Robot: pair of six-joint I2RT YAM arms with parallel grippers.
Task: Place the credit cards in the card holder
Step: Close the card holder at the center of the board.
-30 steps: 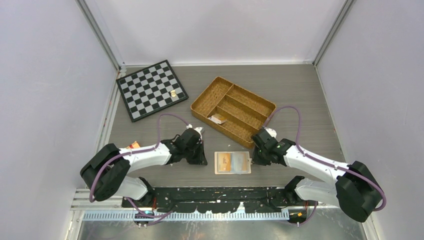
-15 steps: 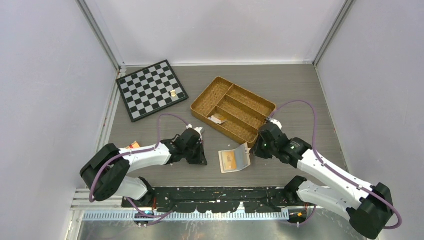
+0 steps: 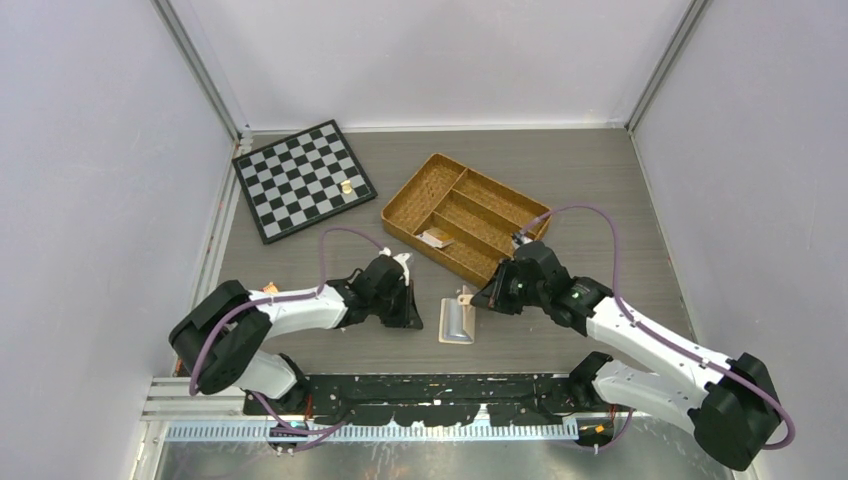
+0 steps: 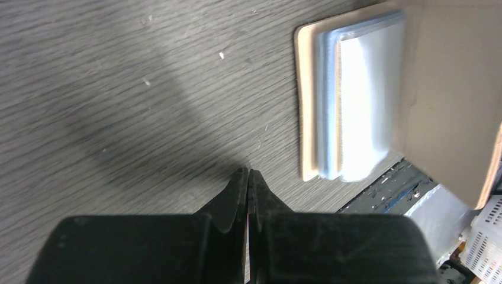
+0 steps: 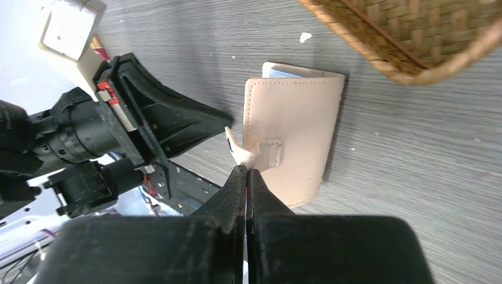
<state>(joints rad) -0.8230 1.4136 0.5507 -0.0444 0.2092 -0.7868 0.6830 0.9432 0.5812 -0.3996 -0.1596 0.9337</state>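
Grey wood-grain table [image 3: 600, 200] fills the top view, with pale walls around it. At about 10 o'clock on it lies a checkerboard [image 3: 300, 180], and a small gold piece [image 3: 346, 187] sits on one of its squares. Near the centre, toward 12 o'clock, stands a wicker tray [image 3: 495, 183] with long compartments, and a small packet [image 3: 436, 238] lies in one of them.

The card holder [image 3: 457, 322] lies at 6 o'clock on the table, close to the near edge and just below the tray's near corner. Its peach cover is folded over the clear sleeves [image 4: 361, 100]. In the left wrist view the cover is tilted above them, not pressed flat. Whether the credit cards are inside the sleeves, I cannot tell.

The right gripper [image 5: 245, 174] comes from 2 o'clock of the holder. Its fingers are pressed together and pinch the snap tab [image 5: 240, 151], which curls up from the cover. The left gripper [image 3: 412, 318] is at 9 o'clock of the holder, just beside it but apart. Its fingers are pressed together on nothing, with the tips low over the bare table.
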